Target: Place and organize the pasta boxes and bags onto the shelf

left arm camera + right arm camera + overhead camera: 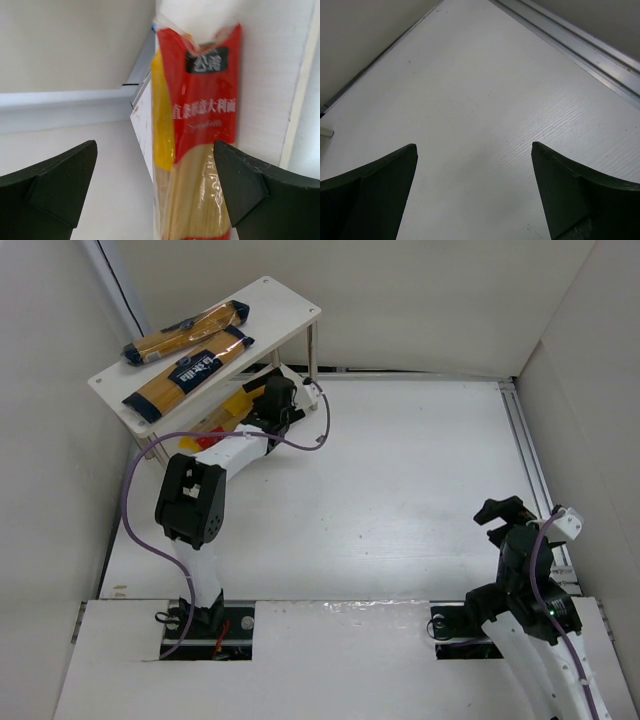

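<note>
The white two-tier shelf (275, 305) stands at the far left. Two clear navy-ended spaghetti packets (190, 375) (185, 332) lie side by side on its top board. The yellow packet (232, 408) and the red packet (207, 441) show under that board, partly hidden. My left gripper (262, 390) reaches in at the lower tier. In the left wrist view it (155, 145) is open, with the red packet (205, 110) between the jaws near the right finger and the yellow packet (162, 135) beside it, both on the white board (265, 100). My right gripper (505, 515) (474, 145) is open and empty over the table.
White enclosure walls stand on the left, far and right sides. A metal rail (530, 470) runs along the table's right edge. The shelf's thin legs (312, 350) stand beside my left gripper. A purple cable (300, 440) loops off the left arm.
</note>
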`<state>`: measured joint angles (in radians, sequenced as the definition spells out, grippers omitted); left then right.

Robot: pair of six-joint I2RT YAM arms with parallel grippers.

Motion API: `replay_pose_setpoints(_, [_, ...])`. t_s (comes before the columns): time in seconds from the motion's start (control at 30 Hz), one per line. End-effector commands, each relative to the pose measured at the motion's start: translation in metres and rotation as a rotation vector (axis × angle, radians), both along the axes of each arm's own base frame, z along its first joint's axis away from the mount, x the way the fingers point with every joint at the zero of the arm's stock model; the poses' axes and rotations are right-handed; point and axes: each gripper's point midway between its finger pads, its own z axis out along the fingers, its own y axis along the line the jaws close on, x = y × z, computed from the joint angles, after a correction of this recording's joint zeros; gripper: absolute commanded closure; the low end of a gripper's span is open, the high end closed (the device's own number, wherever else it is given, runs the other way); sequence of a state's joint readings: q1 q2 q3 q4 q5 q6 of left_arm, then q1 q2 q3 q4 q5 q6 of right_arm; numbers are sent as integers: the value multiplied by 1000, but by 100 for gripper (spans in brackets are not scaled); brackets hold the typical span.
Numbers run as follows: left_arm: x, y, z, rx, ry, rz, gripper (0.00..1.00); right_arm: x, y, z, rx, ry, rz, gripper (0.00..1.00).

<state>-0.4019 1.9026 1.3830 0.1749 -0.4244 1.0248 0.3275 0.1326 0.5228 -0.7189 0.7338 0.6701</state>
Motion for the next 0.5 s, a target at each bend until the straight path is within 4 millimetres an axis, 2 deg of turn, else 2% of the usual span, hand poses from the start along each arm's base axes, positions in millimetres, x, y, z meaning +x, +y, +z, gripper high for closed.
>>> replay_pose_setpoints(0.0, [2,-1,21,-57,-44,38,0,-3,-5,13,16,-47,-31,0])
replay_pose_setpoints(0.07, [1,-2,15,-65,-21,47,0,-3,-5,13,16,-47,-31,0])
replay_pose_setpoints(0.13, [3,-7,32,-127,-36,44,0,-2,-4,13,18,-46,-22,0])
replay_pose_setpoints(0.2, [-2,-15,38,-170,-29,31,0,-2,-2,13,22,-45,-12,0])
replay_pose_setpoints(0.3, [-13,-39,59,-256,-41,-21,0,3,5,13,14,-44,31,0])
replay_pose_setpoints(0.37, [-22,-65,77,-314,-58,-70,0,8,11,17,-11,-48,74,0])
replay_pose_setpoints(0.4, [-31,-70,73,-299,-23,-84,0,10,13,15,-21,-46,90,0])
replay_pose_setpoints(0.43, [-38,-81,89,-328,-38,-112,0,15,16,15,-52,-29,111,0])
replay_pose_setpoints(0.47, [-46,-101,100,-359,-46,-164,0,17,19,15,-63,-18,130,0])
